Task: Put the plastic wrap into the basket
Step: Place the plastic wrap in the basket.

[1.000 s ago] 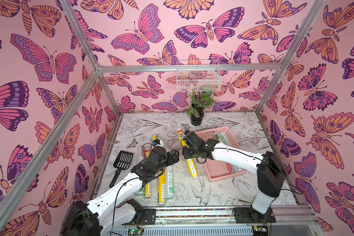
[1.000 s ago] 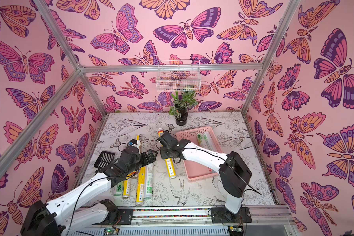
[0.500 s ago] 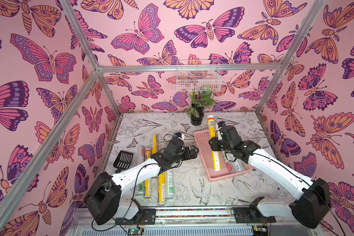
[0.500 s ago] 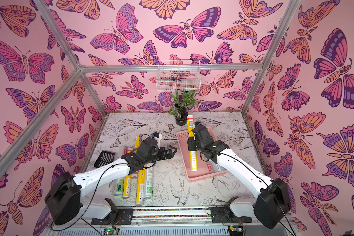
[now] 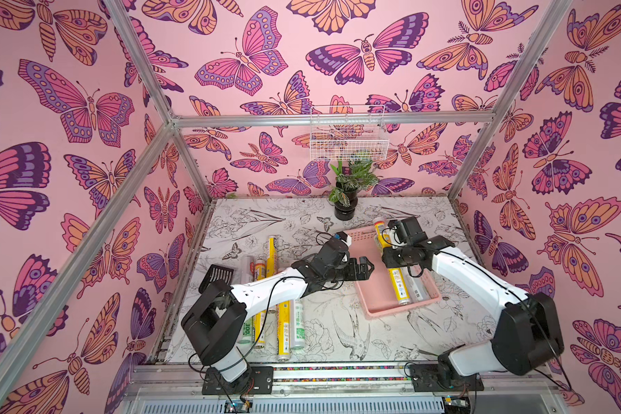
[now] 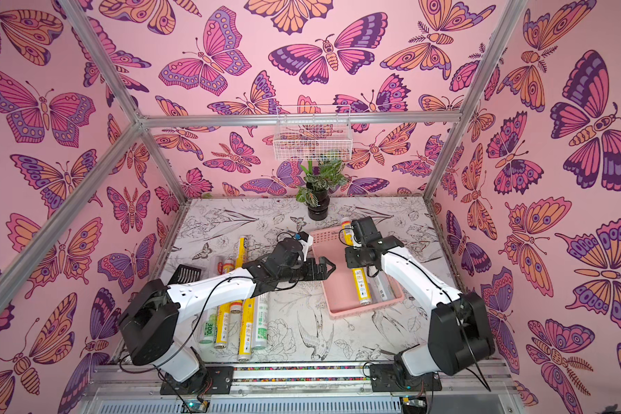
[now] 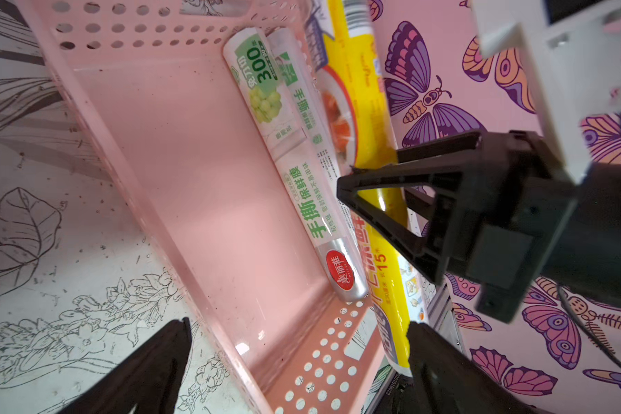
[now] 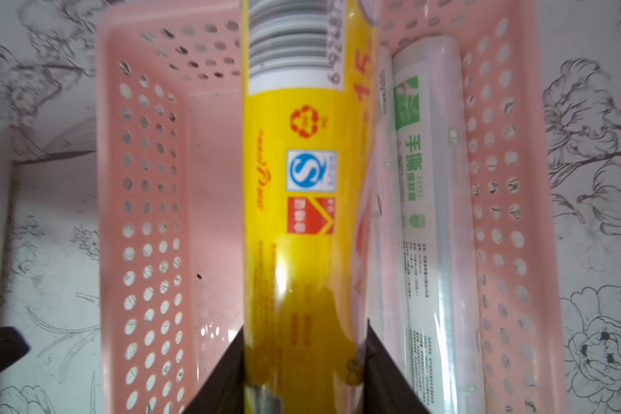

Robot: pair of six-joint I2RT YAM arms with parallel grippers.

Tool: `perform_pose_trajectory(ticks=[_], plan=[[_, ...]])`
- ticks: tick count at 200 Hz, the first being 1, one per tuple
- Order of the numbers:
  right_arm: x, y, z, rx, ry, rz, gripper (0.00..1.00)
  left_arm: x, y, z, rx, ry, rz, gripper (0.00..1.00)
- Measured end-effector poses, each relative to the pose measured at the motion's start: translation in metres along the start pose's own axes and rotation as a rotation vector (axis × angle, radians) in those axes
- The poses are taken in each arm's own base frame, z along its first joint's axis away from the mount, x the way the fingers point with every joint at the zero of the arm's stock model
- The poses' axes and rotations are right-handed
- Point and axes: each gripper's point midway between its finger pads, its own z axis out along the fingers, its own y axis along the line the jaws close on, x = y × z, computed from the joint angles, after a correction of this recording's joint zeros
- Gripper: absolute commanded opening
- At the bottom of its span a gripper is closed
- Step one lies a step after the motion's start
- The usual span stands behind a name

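Observation:
The pink basket (image 5: pixel 373 297) (image 6: pixel 337 297) lies right of the table's middle. Two silvery-white rolls of plastic wrap (image 7: pixel 302 161) (image 8: pixel 427 215) lie along its right wall. My right gripper (image 5: pixel 391 256) (image 8: pixel 303 329) is shut on a yellow roll (image 5: pixel 398 283) (image 6: pixel 361 286) (image 8: pixel 302 179). It holds the roll lengthwise over the basket, and the far end rises past the far rim. My left gripper (image 5: pixel 368 267) (image 7: pixel 298 324) is open and holds nothing, just at the basket's left wall. Several more rolls (image 5: pixel 284 322) lie on the table at the left, partly under my left arm.
A black slotted scoop (image 5: pixel 217 276) lies by the left wall. A potted plant (image 5: pixel 345 200) stands at the back, just behind the basket. Above it, a white wire basket (image 5: pixel 348 136) hangs on the back wall.
My right arm carried the yellow roll from the table's middle to over the pink basket. My left arm swung right toward the basket's left wall, its gripper open.

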Motion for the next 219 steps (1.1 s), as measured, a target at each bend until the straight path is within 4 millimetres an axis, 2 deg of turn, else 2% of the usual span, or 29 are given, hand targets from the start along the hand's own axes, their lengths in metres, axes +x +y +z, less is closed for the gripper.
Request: perform_pose_trajectory(ticks=[50,89,153,219], plan=[[0.006,0.009,0.021,-0.045,0.088,-0.031,0.27,-0.001,0.000,0.000,-0.002,-0.005,0.003,1.00],[0.016,0.009,0.039,-0.044,0.156,-0.039,0.27,0.000,0.003,0.000,-0.009,-0.006,0.002,1.00],[0.020,0.005,0.049,-0.020,0.180,-0.044,0.31,-0.003,0.005,-0.004,-0.013,-0.018,-0.001,1.00],[0.030,-0.005,0.066,0.092,0.218,-0.107,0.45,-0.004,0.006,-0.005,-0.015,-0.020,-0.001,1.00]])
